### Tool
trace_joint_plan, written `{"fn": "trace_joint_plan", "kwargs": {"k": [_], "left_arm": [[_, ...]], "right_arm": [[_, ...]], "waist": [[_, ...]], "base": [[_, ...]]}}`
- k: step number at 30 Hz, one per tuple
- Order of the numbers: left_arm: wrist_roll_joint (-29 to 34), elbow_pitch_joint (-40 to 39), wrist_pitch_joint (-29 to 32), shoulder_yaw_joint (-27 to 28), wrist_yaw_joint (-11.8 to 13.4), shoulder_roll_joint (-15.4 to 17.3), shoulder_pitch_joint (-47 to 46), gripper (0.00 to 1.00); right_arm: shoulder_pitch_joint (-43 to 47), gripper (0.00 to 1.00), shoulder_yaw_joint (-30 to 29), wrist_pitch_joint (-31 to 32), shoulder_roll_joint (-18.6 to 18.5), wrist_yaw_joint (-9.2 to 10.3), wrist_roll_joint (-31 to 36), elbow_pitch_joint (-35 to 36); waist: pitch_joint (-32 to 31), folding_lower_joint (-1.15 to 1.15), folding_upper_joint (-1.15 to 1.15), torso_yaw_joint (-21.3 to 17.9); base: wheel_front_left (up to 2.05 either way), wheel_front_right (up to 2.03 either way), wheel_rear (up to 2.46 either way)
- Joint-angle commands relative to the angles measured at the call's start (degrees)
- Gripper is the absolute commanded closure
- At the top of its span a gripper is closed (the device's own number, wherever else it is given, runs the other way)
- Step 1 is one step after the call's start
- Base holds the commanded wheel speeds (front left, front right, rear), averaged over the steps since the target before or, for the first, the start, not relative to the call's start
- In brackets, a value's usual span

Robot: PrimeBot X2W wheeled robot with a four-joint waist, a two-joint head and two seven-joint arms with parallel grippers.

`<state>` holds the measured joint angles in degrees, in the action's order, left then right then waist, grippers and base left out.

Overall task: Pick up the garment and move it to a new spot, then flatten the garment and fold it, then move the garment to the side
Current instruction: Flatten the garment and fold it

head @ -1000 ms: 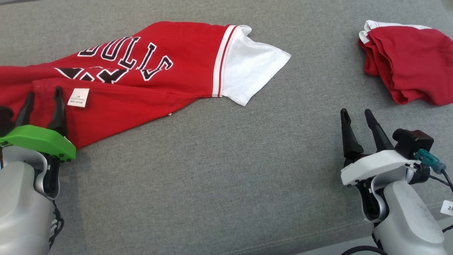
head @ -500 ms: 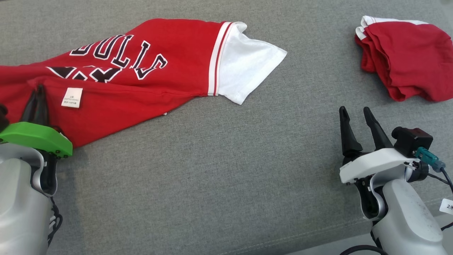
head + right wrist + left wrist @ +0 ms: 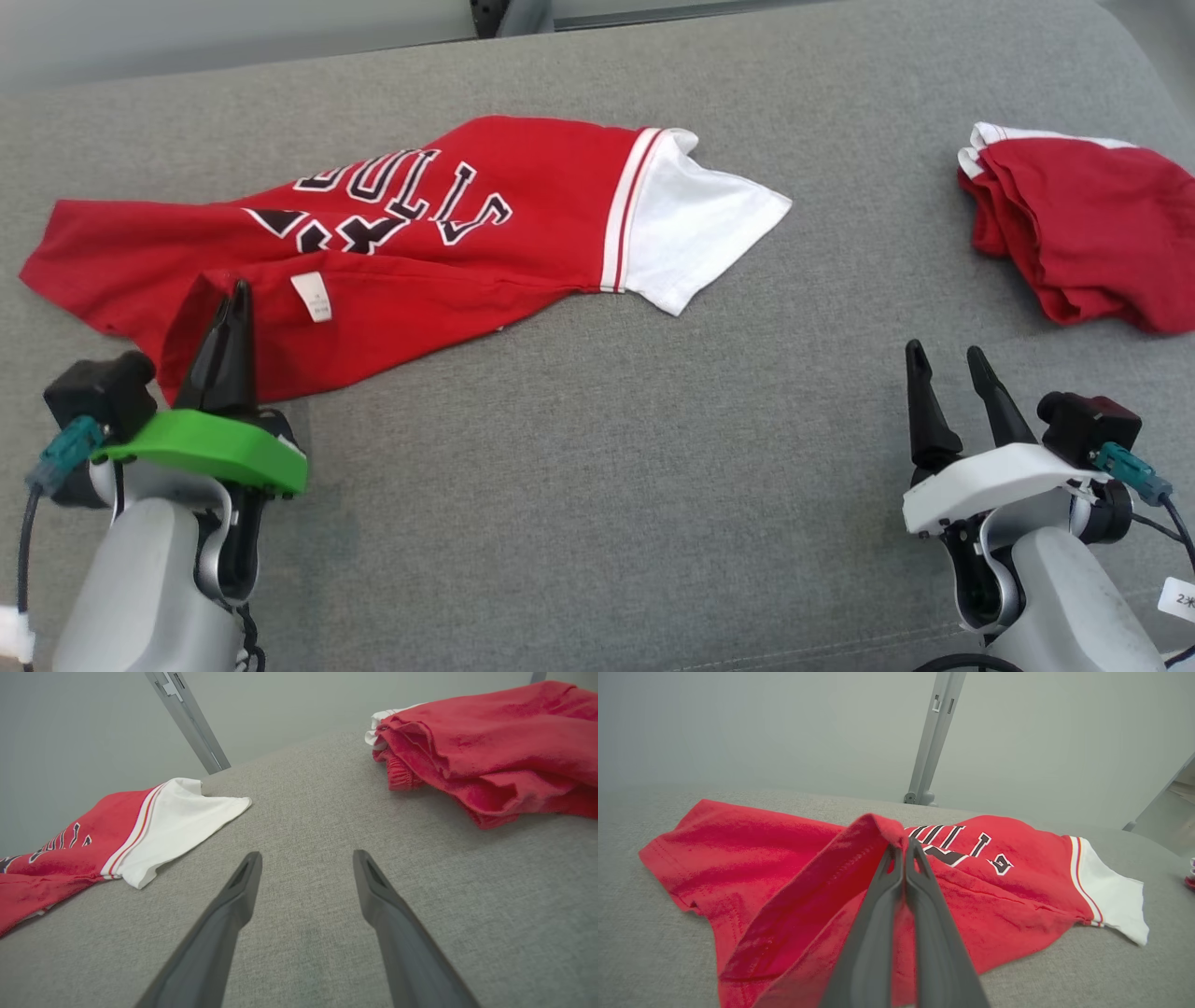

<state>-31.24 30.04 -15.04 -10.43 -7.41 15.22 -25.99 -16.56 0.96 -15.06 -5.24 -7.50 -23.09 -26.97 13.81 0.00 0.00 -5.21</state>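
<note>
1. The left tool [image 3: 238, 291] has its two dark fingers pressed together on a raised fold of the red short-sleeved jersey with black-and-white lettering and one white sleeve [image 3: 523, 187]. Pinching near the hem, I judge, gives a hold for lifting it away.
2. The jersey lies rumpled across the left and middle of the grey fabric worktop [image 3: 597, 448], sleeve pointing right.
3. The right tool [image 3: 943, 350] stands spread wide and empty, well apart from the jersey, probably kept free for another corner.
4. The left wrist view shows cloth tented over the fingertips [image 3: 889, 868]. The head view adds the small white care label [image 3: 311, 297] beside the pinch and a bunched red-and-white garment [image 3: 1083, 224] far right.
</note>
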Motion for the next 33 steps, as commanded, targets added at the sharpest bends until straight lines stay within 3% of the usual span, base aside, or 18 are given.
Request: {"fn": "trace_joint_plan", "kwargs": {"k": [1, 10, 19, 20, 21, 22, 26, 33], "left_arm": [[0.5, -1.0, -0.1, 0.6, -0.1, 0.0, 2.1, 1.0], [-0.2, -9.4, -0.1, 3.4, -0.1, -5.1, 17.7, 1.0], [-0.7, -3.1, -0.1, 5.4, -0.1, -5.8, 24.0, 1.0], [-0.8, -1.8, -0.1, 5.7, -0.1, -6.0, 24.0, 0.91], [-0.2, -0.6, -0.1, 5.9, -0.1, -6.0, 23.7, 0.55], [-0.1, 0.2, -0.1, 6.3, -0.1, -6.3, 23.2, 0.0], [1.9, 4.3, -0.1, 8.4, -0.1, -7.8, 21.8, 0.0], [7.5, 1.7, -0.1, 10.9, -0.1, -11.0, 21.2, 0.0]], "right_arm": [[1.0, 0.0, -0.2, -0.1, 0.1, 0.03, -0.2, -0.2], [4.6, 0.0, -1.8, -0.1, 0.6, 0.03, -0.7, -1.2], [5.7, 0.0, -1.5, -0.1, -0.4, 0.03, -0.3, -2.2], [5.8, 0.0, -1.2, -0.1, -0.5, 0.03, -0.2, -2.4], [5.9, 0.0, -1.0, -0.1, -0.6, 0.03, -0.3, -2.5], [5.8, 0.0, -0.9, -0.1, -0.7, 0.03, -0.3, -2.5], [4.8, 0.0, 0.0, -0.1, -0.9, 0.03, -0.5, -2.5], [1.0, 0.0, 1.4, -0.1, -2.0, 0.03, -0.3, -2.6]], "waist": [[-4.8, 0.0, 0.0, 3.9], [-9.0, 0.0, 0.0, 6.9], [-10.2, 0.0, 0.0, 8.1], [-10.2, 0.0, 0.0, 8.2], [-10.2, 0.0, 0.0, 8.4], [-10.1, 0.0, 0.0, 8.5], [-9.3, 0.0, 0.0, 9.1], [-5.6, 0.0, 0.0, 12.1]], "base": [[0.0, 0.0, 0.0], [0.0, 0.0, 0.0], [0.0, 0.0, 0.0], [0.0, 0.0, 0.0], [0.0, 0.0, 0.0], [0.0, 0.0, 0.0], [0.0, 0.0, 0.0], [0.0, 0.0, 0.0]]}}
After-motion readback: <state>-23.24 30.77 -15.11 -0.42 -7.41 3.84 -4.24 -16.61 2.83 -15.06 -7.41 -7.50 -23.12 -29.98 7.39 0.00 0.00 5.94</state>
